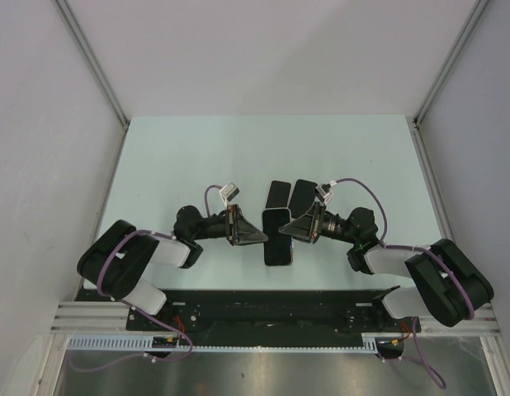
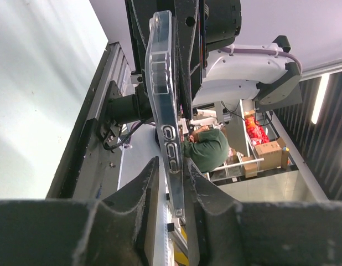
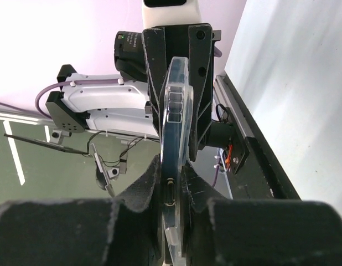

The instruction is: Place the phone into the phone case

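ok, right gripper point(image 3: 171, 163) is nearly closed, fingers point(image 3: 142, 188) pinching the phone case point(image 3: 174, 105) across its thickness. left gripper point(image 2: 171, 164) is narrow too, fingers point(image 2: 142, 191) tight beside both faces of the case. we can't tell if they press or just flank it. case sits over the table point(image 1: 172, 157), midway between the two arms, flat in the top view, edge-on to both wrist cameras. its near end is hidden behind the fingers in both wrist views. two dark slabs point(image 1: 277, 196) show just beyond it; we can't tell what they are. case is clear plastic with rounded corners and button cutouts along the rim. interior reads dark from above.
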Controlling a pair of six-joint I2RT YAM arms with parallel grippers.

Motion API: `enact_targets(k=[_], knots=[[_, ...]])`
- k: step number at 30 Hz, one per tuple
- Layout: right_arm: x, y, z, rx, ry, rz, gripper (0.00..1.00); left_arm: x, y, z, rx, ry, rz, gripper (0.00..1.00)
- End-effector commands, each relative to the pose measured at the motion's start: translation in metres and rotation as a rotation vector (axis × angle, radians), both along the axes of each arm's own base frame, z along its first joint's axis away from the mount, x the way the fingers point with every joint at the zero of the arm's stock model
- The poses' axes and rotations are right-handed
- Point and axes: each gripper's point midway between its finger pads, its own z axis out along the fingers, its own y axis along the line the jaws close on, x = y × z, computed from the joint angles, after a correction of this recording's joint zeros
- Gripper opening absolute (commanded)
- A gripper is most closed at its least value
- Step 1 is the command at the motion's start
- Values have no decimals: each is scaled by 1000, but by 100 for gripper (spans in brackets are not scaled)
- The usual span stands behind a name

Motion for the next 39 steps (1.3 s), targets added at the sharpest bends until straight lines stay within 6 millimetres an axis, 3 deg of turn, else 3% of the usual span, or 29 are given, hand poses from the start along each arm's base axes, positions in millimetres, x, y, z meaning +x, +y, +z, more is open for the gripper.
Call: enact_targets(k=[1, 5, 8, 9, 10, 13, 24, 26, 29, 32, 39], knots=[[-9, -2, 58, 153, -213, 11, 3, -7, 1, -6, 11, -23, -37, 27], [-8, 1, 50, 103, -216, 6, 9, -5, -2, -8, 27, -27, -40, 26], [-3, 7, 36, 1, -231, -13, 20, -3, -5, -11, 63, -44, -36, 14], [-4, 7, 30, -53, -202, -16, 24, -2, -6, -22, 108, -37, -31, 8], [0, 8, 32, -80, -259, -39, 31, 0, -8, -20, 120, -58, -30, 6], [4, 0, 40, -106, -279, -78, 35, -2, -11, -23, 188, -102, -33, 2], [19, -12, 69, -9, -281, -92, 42, -20, -16, -14, 184, -156, -91, 0], [23, -14, 69, -4, -277, -99, 37, -20, -16, -13, 182, -157, -94, 0], [23, -12, 67, 7, -269, -79, 14, -20, -16, -11, 178, -159, -93, 0], [20, -11, 72, 27, -281, -66, 1, -20, -16, -10, 180, -154, -93, 2], [16, -11, 75, 34, -286, -58, 0, -14, -18, -2, 182, -148, -65, 39]])
